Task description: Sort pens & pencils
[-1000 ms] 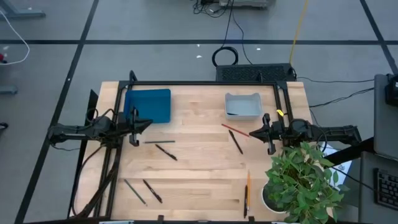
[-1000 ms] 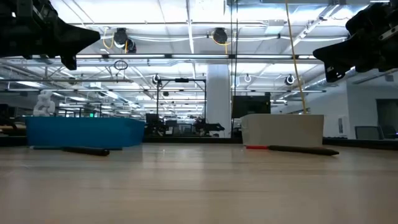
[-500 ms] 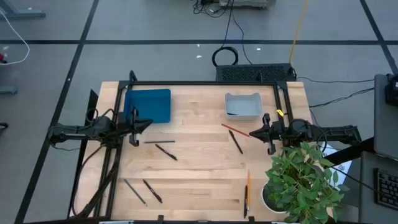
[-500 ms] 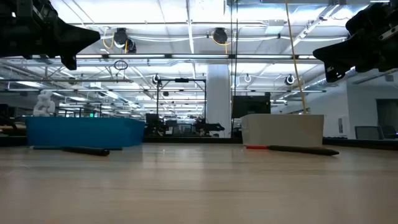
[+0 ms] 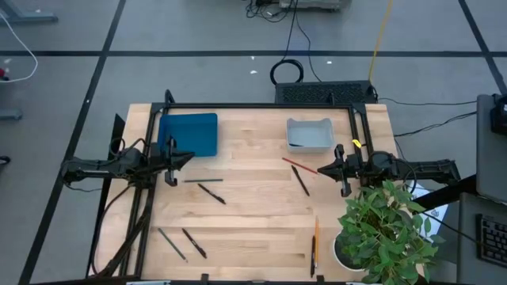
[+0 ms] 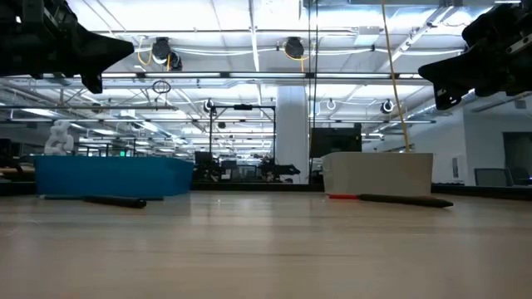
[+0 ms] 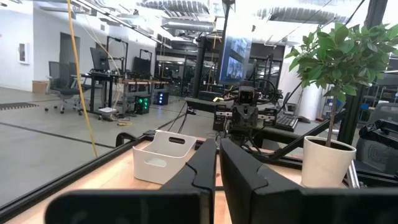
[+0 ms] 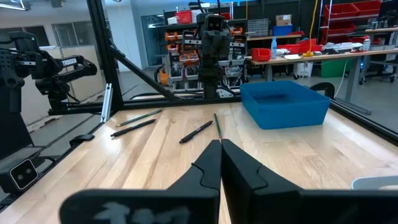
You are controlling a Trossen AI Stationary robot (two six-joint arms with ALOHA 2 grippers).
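Observation:
Pens and pencils lie flat and scattered on the wooden table. A dark pen and a green pencil lie left of centre, and another such pair lies near the near-left edge. A red pencil [image 5: 295, 164] and a dark stick [image 5: 302, 180] lie right of centre. An orange pencil [image 5: 315, 236] lies by the near edge. My left gripper [image 5: 188, 157] hovers shut above the table's left side, near the blue tray. My right gripper [image 5: 321, 169] hovers shut on the right, just beyond the red pencil's end. Both stay high above the table in the low view [image 6: 125, 48] [image 6: 426, 75].
A blue tray [image 5: 188, 134] sits at the far left and a white bin [image 5: 309, 134] at the far right of the table. A potted plant [image 5: 388, 229] fills the near-right corner under the right arm. A black frame rims the table's far side.

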